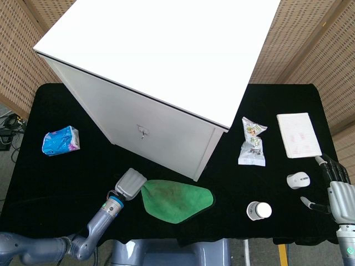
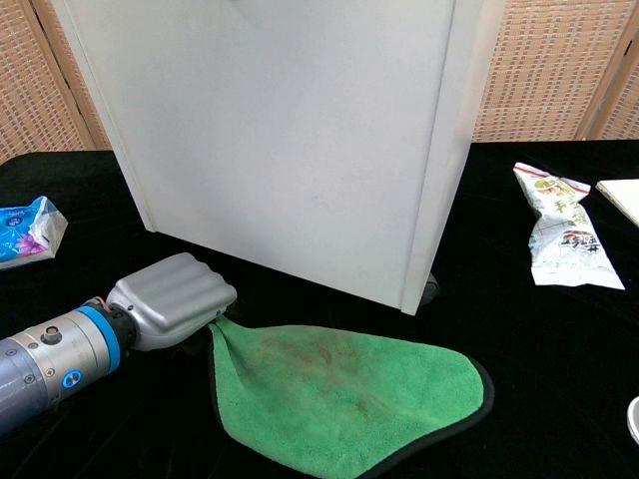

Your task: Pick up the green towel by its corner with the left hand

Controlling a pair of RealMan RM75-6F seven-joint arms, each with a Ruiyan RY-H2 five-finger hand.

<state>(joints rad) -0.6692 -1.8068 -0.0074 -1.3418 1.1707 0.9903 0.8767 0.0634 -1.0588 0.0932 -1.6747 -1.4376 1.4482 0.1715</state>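
Note:
The green towel point(image 1: 175, 200) point(image 2: 334, 388) lies on the black table in front of the white cabinet. My left hand point(image 1: 130, 185) point(image 2: 172, 301) grips its far-left corner with fingers curled in. That corner is gathered into a narrow peak while the rest still lies flat. My right hand point(image 1: 336, 188) hovers at the table's far right edge, fingers spread, holding nothing; the chest view does not show it.
A large white cabinet point(image 1: 161, 83) point(image 2: 300, 140) stands close behind the towel. A blue packet point(image 1: 60, 141) point(image 2: 25, 233) lies at the left. A snack bag, a notepad point(image 1: 298, 134), a white mouse point(image 1: 298, 180) and a small white jar point(image 1: 259, 210) lie at the right.

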